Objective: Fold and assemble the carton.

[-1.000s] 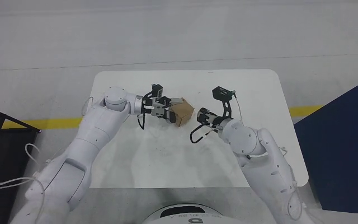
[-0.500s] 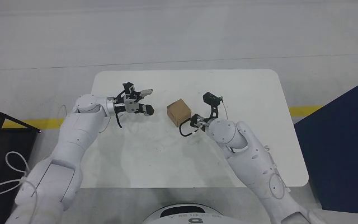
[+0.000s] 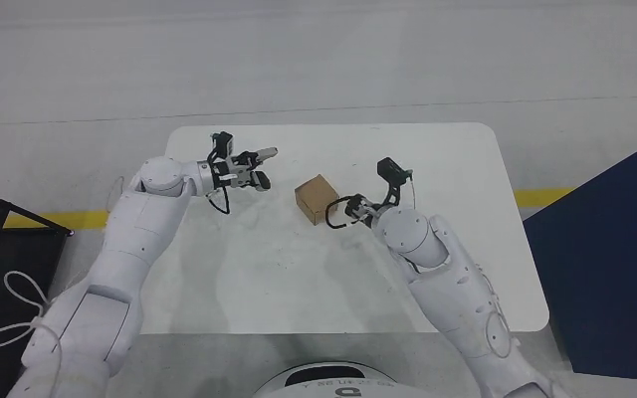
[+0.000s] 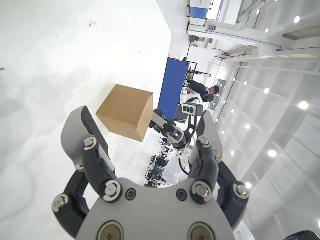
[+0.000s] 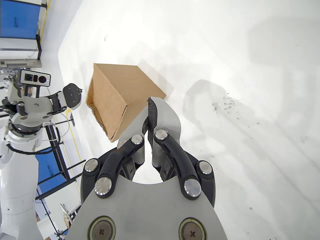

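Observation:
A small brown carton (image 3: 317, 198), closed into a box shape, rests on the white table (image 3: 448, 159) near its middle. My left gripper (image 3: 261, 167) hovers a short way to the carton's left, open and holding nothing. In the left wrist view the carton (image 4: 125, 112) lies beyond the spread fingertips (image 4: 85, 118). My right gripper (image 3: 343, 210) is shut and empty, close against the carton's right side. In the right wrist view its closed fingertips (image 5: 150, 107) sit by the carton's (image 5: 117, 88) near corner; whether they touch it I cannot tell.
Wide bare tabletop surrounds the carton on all sides. A blue panel (image 3: 597, 269) stands beyond the table's right edge, and a dark frame (image 3: 20, 214) stands off its left side.
My left gripper drew back from the carton to the left, staying open. The carton sits on the table slightly further left. My right gripper came in close to its right side.

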`<state>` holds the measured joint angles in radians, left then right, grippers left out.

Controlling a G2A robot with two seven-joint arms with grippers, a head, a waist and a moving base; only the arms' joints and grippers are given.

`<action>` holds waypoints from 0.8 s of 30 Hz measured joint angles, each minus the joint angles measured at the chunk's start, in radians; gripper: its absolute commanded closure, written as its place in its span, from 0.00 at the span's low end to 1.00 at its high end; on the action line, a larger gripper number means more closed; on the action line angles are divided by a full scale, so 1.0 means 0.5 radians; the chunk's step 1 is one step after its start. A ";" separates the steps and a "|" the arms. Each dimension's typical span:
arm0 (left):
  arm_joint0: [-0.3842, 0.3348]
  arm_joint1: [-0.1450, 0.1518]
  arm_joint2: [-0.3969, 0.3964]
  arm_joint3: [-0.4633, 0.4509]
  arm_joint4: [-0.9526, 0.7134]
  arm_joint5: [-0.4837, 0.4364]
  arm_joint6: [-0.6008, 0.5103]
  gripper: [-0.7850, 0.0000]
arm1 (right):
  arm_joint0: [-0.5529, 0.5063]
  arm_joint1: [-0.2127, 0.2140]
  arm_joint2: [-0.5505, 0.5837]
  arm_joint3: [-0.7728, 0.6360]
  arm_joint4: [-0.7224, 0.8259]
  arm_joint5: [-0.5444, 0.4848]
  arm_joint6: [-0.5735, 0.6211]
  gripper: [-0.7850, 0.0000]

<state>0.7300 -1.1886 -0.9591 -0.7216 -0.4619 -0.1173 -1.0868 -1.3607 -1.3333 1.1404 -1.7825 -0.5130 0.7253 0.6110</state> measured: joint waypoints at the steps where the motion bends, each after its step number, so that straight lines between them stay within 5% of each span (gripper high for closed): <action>1: -0.019 -0.020 0.034 -0.004 0.004 -0.004 -0.005 0.00 | -0.054 0.008 0.039 -0.080 -0.003 0.013 -0.019 1.00; 6: -0.131 -0.113 0.202 0.086 0.071 -0.003 -0.026 0.00 | -0.275 0.029 0.159 -0.417 0.003 0.061 -0.100 1.00; 12: -0.252 -0.219 0.338 0.292 -0.035 0.052 -0.446 0.00 | -0.528 0.036 0.233 -0.730 -0.005 0.146 -0.291 1.00; 18: -0.329 -0.238 0.315 0.524 -0.129 -0.065 -0.754 0.00 | -0.683 0.027 0.280 -0.857 0.046 0.164 -0.504 1.00; 19: -0.351 -0.228 0.290 0.580 -0.141 -0.117 -0.766 0.00 | -0.705 0.025 0.285 -0.876 0.053 0.159 -0.551 0.91; 20: -0.370 -0.216 0.268 0.625 -0.144 -0.163 -0.767 0.00 | -0.717 0.023 0.288 -0.892 0.056 0.152 -0.589 0.68; 21: -0.390 -0.202 0.244 0.669 -0.142 -0.215 -0.762 0.00 | -0.726 0.020 0.290 -0.909 0.055 0.145 -0.630 0.11; 22: -0.420 -0.177 0.213 0.728 -0.129 -0.294 -0.746 0.00 | -0.733 0.017 0.291 -0.932 0.045 0.140 -0.689 0.00; 24: -0.473 -0.131 0.172 0.808 -0.075 -0.441 -0.686 0.00 | -0.733 0.012 0.289 -0.965 0.040 0.129 -0.764 0.00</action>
<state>0.4934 -1.2543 -0.8732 -0.3175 -0.4992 -0.3378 -1.4300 -1.7270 -1.3273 1.2847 -2.2650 -0.4928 0.7900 0.2288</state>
